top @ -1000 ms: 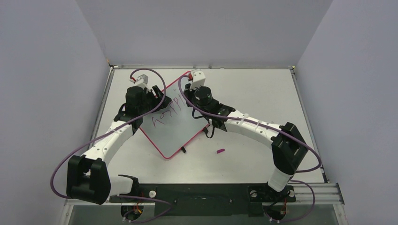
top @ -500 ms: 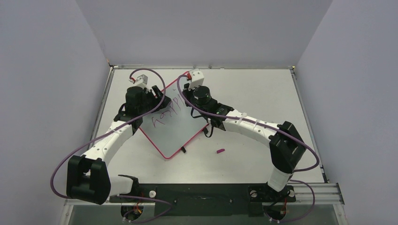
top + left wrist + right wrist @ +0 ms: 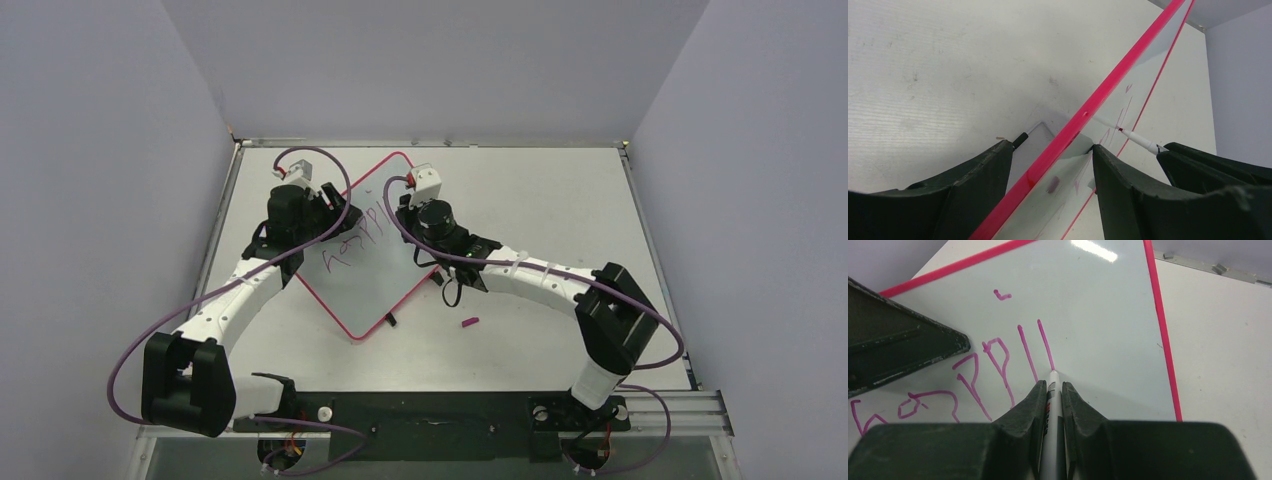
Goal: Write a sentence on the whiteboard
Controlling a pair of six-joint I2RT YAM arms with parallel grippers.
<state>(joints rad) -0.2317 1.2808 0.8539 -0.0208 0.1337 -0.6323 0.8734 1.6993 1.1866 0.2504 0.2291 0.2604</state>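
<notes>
Lying askew on the white surface [image 3: 560, 200], toward its far left, the whiteboard [image 3: 375, 275] carries the sentence [image 3: 970, 375], reading "happ" plus two slanted strokes. Right pincer [image 3: 1052, 389] clenched on a white marker [image 3: 1053, 410], tip touching the board at the foot of the last stroke. Left pincer [image 3: 1052, 148] released, fingers straddling the board's red left edge. A small magenta piece [image 3: 469, 322] lies on the surface, off the board's near right edge.

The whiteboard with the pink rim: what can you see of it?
The whiteboard is a glossy white rectangle with rounded corners and a thin red-pink frame, lying turned like a diamond on the table. A small black clip sits on its near edge. Its upper half bears purple handwriting. The open left gripper straddles its left edge; the marker in the right gripper touches it.
</notes>
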